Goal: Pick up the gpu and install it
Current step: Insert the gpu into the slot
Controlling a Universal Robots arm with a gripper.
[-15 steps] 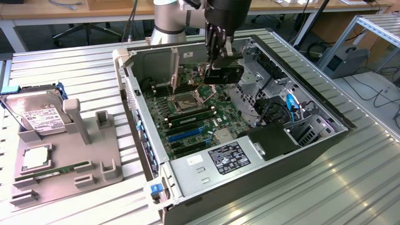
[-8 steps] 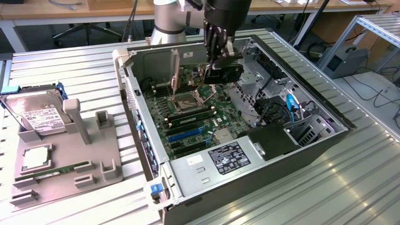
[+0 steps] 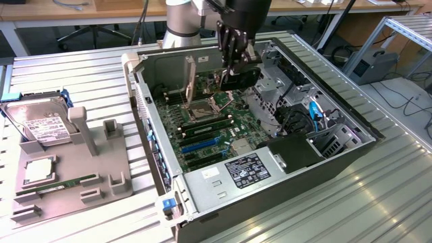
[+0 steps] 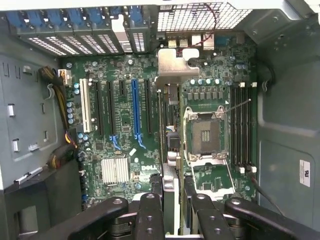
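Observation:
The gpu [image 3: 240,79] is a dark flat card hanging upright inside the open computer case [image 3: 351,152], above the green motherboard [image 3: 212,129]. My gripper [image 3: 233,56] comes down from above and is shut on the card's upper edge. In the wrist view the gpu [image 4: 169,150] appears edge-on between my fingers [image 4: 150,215], with its silver bracket [image 4: 177,65] pointing at the case's rear slot openings. The card sits over the strip between the expansion slots and the CPU socket [image 4: 206,136]. Whether its lower edge touches the board is hidden.
A blue slot [image 4: 135,107] and a white slot [image 4: 85,107] lie beside the card. Outside the case, at the exterior view's left, a grey fixture [image 3: 88,147] holds a hard drive [image 3: 40,124], a CPU [image 3: 38,169] and a RAM stick [image 3: 57,186]. Cables and a drive cage [image 3: 297,116] crowd the case's other side.

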